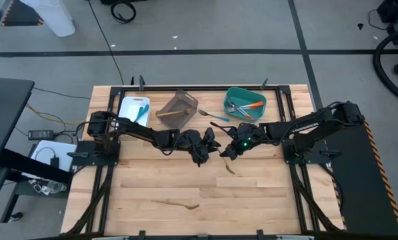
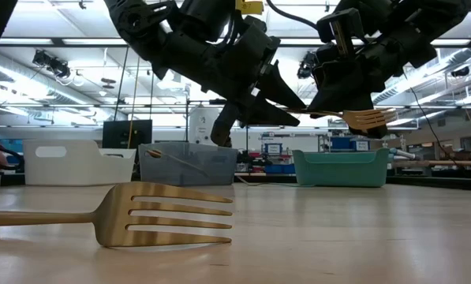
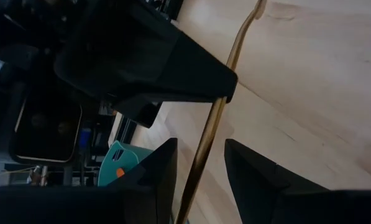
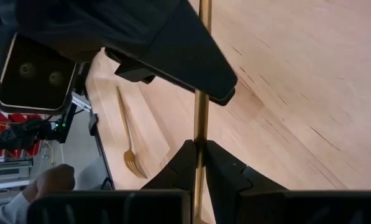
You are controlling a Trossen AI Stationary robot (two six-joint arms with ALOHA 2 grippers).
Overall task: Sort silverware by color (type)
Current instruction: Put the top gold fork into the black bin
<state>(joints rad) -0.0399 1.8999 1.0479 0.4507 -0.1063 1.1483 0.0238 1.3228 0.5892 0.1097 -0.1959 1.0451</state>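
A tan fork [image 2: 369, 118] hangs in the air over the middle of the table, between my two grippers. My right gripper [image 1: 225, 152] is shut on its handle. My left gripper [image 1: 205, 150] is open; in its wrist view its fingers stand on either side of the handle [image 3: 204, 149] with a gap on each side. A second tan fork [image 1: 175, 203] lies flat on the table near the near edge, and it fills the foreground of the low view as the same fork [image 2: 164, 213]. My right gripper pinches the tan fork's handle [image 4: 201, 134] between its two fingers. The fork is lifted clear of the table, and its tines [image 2: 371, 120] stick out past the fingers toward the right. The handle runs on toward my left gripper.
Along the far edge stand a white bin [image 1: 133, 109] with blue utensils, a grey-brown bin [image 1: 179, 110] with a tan one, and a teal bin [image 1: 245, 103] with orange-handled forks. A blue-handled fork [image 1: 212, 115] lies between the bins. A person's hand [image 4: 54, 180] shows beyond the table.
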